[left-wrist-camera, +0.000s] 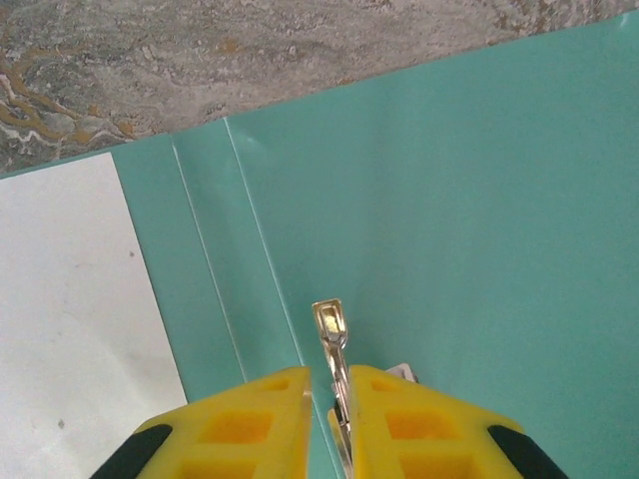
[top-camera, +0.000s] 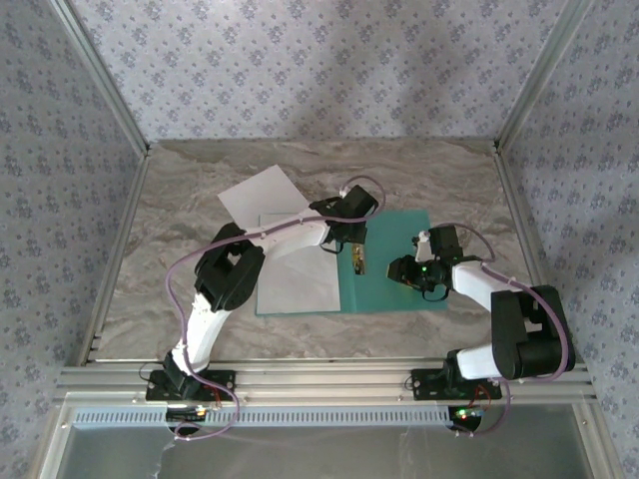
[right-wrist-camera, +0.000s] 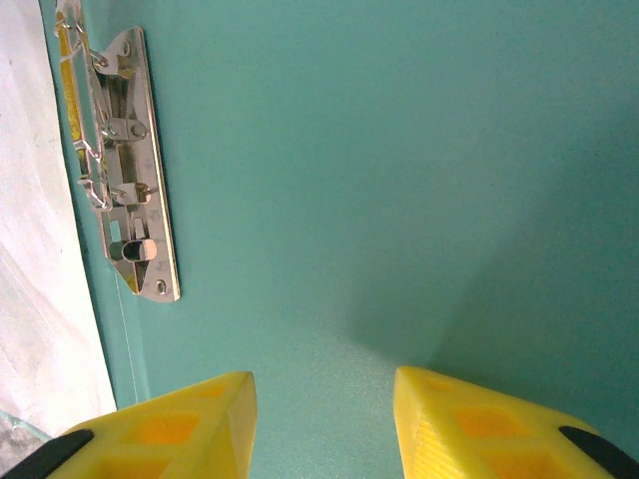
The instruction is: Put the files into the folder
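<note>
**Top external view.** The folder (top-camera: 399, 239) lies open and flat on the table (top-camera: 180, 180), spine running away from the arms. One sheet (top-camera: 300, 284) covers its left leaf. A second sheet (top-camera: 258, 195) lies on the table beyond the folder's far left corner, turned askew, with the left arm crossing over its near corner. The left gripper (top-camera: 354, 254) reaches to the clip (top-camera: 356, 262) at the spine. The right gripper (top-camera: 404, 271) sits low over the bare right leaf, probably to pin the folder while the clip is worked.

**Left wrist view.** The left gripper (left-wrist-camera: 329, 384) is clenched on the clip lever (left-wrist-camera: 329, 324), the thin metal tab standing in the narrow slit between its yellow fingers. The nearer sheet (left-wrist-camera: 70, 329) ends just short of the fold creases, so it appears laid on the leaf but not yet under the clamp. The grasp suits lifting the lever to admit paper.

**Right wrist view.** The right gripper (right-wrist-camera: 324, 389) is released, jaws apart with only teal card between them. Whether the tips touch the leaf cannot be told. The clip (right-wrist-camera: 125, 170) lies beside the spine, with the sheet's edge (right-wrist-camera: 35, 249) beyond it.
</note>
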Controlling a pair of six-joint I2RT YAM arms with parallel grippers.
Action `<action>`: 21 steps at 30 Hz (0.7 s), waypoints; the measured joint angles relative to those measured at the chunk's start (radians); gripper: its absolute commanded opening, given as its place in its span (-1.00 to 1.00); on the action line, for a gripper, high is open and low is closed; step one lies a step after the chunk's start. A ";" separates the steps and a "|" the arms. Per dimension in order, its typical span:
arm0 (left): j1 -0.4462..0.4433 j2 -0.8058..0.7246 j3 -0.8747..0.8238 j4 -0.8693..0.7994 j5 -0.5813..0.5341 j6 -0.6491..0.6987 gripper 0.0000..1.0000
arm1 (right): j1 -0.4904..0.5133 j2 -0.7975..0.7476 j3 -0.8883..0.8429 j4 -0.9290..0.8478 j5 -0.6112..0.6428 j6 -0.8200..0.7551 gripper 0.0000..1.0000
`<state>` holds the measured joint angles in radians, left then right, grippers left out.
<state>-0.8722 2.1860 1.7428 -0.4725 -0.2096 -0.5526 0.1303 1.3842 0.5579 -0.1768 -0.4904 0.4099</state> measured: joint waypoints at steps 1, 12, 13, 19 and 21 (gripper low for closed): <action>0.000 -0.001 0.000 -0.006 0.000 0.003 -0.60 | 0.000 0.000 0.000 0.000 0.000 0.000 -0.16; 0.111 -0.256 -0.102 -0.056 0.014 -0.010 -0.27 | 0.000 -0.056 0.003 -0.025 -0.002 0.011 -0.11; 0.140 -0.290 -0.131 -0.050 0.021 -0.017 -0.20 | 0.000 -0.068 0.006 -0.030 -0.004 0.016 -0.11; 0.345 -0.405 -0.348 0.012 0.116 -0.068 -0.11 | 0.004 -0.113 0.030 -0.037 -0.013 0.038 -0.09; 0.410 -0.406 -0.422 0.043 0.165 -0.085 -0.11 | 0.010 -0.121 0.032 -0.037 -0.015 0.048 -0.09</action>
<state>-0.4625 1.7802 1.3212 -0.4297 -0.0448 -0.6376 0.1406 1.2633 0.5896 -0.2142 -0.5056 0.4576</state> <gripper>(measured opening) 0.444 0.452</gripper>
